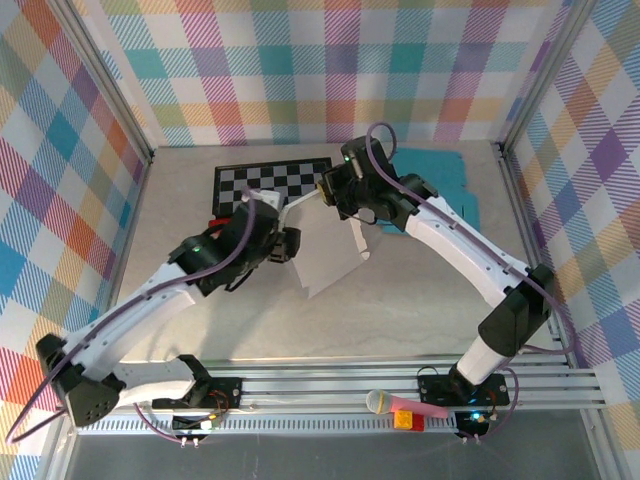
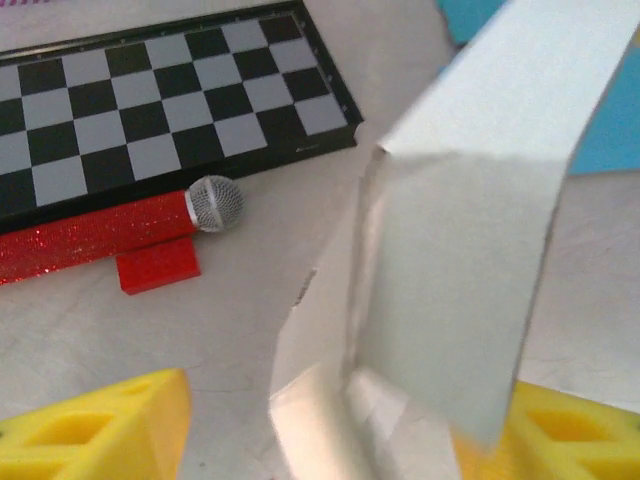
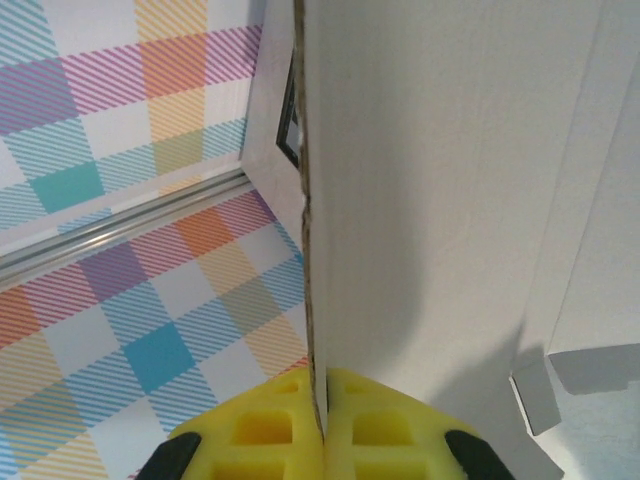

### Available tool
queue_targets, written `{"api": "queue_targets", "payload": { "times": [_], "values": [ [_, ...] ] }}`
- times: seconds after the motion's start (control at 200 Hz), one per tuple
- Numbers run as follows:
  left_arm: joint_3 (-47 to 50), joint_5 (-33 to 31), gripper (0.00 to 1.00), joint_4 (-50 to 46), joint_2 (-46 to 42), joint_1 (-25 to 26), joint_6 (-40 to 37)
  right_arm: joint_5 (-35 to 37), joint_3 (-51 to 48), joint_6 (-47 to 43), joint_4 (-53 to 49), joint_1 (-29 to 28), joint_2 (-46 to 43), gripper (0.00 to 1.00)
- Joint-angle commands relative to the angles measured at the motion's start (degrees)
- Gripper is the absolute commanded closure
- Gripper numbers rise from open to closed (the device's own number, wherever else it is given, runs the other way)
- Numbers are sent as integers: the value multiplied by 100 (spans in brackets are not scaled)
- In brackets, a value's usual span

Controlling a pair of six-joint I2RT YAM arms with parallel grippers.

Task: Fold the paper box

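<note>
paper box: white, bent, standing up in the middle
left gripper: yellow jaws wide apart, paper box between them
checkerboard: flat on the counter
microphone: red, sparkly, just beside the checkerboard

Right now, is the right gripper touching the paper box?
Touching. In the right wrist view the right gripper is shut on the paper box, its edge pinched between the yellow fingers with no gap.

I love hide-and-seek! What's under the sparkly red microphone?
A flat red block pokes out from beneath the glittery red microphone with silver mesh head; its far part is covered.
</note>
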State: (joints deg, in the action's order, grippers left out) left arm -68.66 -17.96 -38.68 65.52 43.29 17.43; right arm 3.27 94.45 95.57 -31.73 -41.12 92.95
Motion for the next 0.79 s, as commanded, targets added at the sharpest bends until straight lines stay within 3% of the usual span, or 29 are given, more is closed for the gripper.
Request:
{"api": "queue_targets", "payload": {
  "times": [0.0, 0.145, 0.375, 0.66, 0.79],
  "values": [
    [105, 592, 26, 147, -608, -331, 497, 306, -270, 175, 333, -8, -250, 100],
    [193, 1026, 25, 82, -984, -889, 898, 409, -632, 208, 527, 22, -269, 100],
    [401, 1910, 36, -563, -689, -1853, 1265, 440, -1204, -128, 1068, 25, -196, 100],
    [1370, 2264, 57, -142, -375, -1951, 1141, -366, -2433, -1129, 3425, 206, -62, 100],
    [1868, 2242, 60, 162, -417, -1966, 985, -839, -2972, -1331, 4505, 272, -5, 100]
  ]
}}
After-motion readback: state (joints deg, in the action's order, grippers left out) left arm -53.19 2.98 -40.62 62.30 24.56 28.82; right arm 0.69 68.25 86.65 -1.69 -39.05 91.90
